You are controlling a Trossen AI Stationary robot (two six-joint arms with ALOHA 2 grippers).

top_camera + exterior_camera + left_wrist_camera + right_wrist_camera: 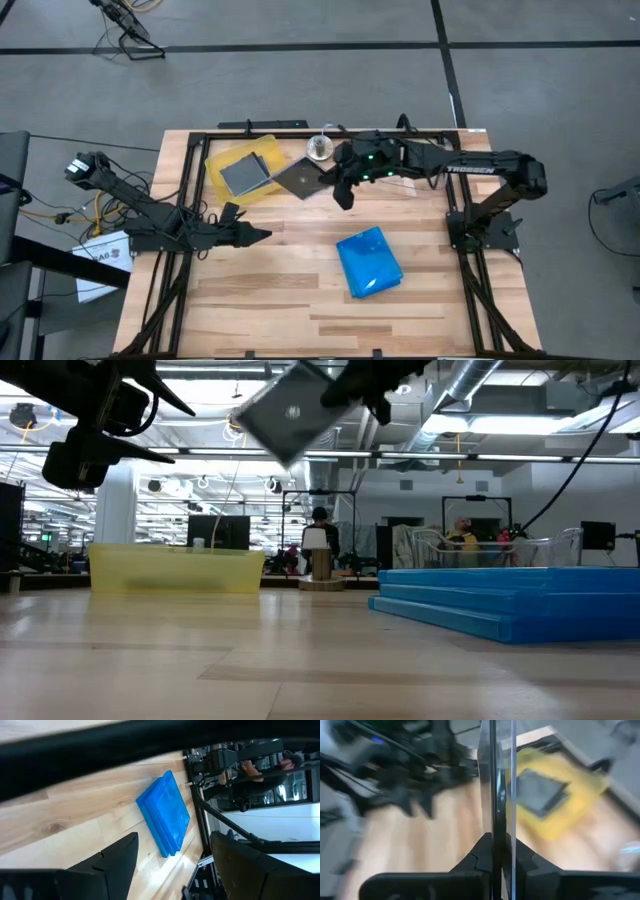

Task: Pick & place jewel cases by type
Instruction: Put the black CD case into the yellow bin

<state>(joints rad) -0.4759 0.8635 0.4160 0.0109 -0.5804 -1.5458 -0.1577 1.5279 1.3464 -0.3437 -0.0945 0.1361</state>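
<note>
The right tool (322, 178) is pinching a smoky grey jewel case (300, 178) by one edge and carrying it in the air, near the far edge of the surface (290, 290) and just beside the yellow tray (222, 158). In the right wrist view the case (497, 780) is showing edge-on, clamped between the two dark fingers. From table height it is hanging tilted, well clear of the wood.

Another grey case (243, 173) is already lying in the yellow tray, so I am judging that tray to be where the grey ones are going. A stack of blue jewel cases (369, 262) is sitting toward the right side of the surface, apart from everything else.

The left tool (258, 236) is waiting near the left edge with its fingers spread wide, holding nothing.

What I would be watching for: the grip is on a thin edge only, so the case could be swinging or slipping out on the way over. It is also tilted, so a corner might be catching the tray's wall and leaving the case propped on the rim. Letting go from too high could be sending it skidding off the grey one beneath. A small round-based stand is standing close behind the arm and could be getting knocked.
</note>
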